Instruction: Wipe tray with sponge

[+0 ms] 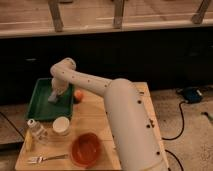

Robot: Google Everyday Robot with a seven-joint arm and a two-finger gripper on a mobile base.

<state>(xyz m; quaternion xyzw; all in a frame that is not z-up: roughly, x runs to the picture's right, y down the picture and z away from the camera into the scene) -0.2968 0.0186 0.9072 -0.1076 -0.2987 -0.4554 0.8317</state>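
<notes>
The green tray (42,106) lies at the back left of the wooden table. My white arm reaches over it from the right and bends down into it. My gripper (54,98) is down inside the tray, at its right half. A pale blue-grey sponge (52,99) shows at the gripper's tip, against the tray floor.
A small orange ball (78,95) lies just right of the tray. A white cup (61,125), a clear bottle (35,130), an orange bowl (85,148) and a fork (46,158) stand at the front of the table (95,115). A dark counter runs behind.
</notes>
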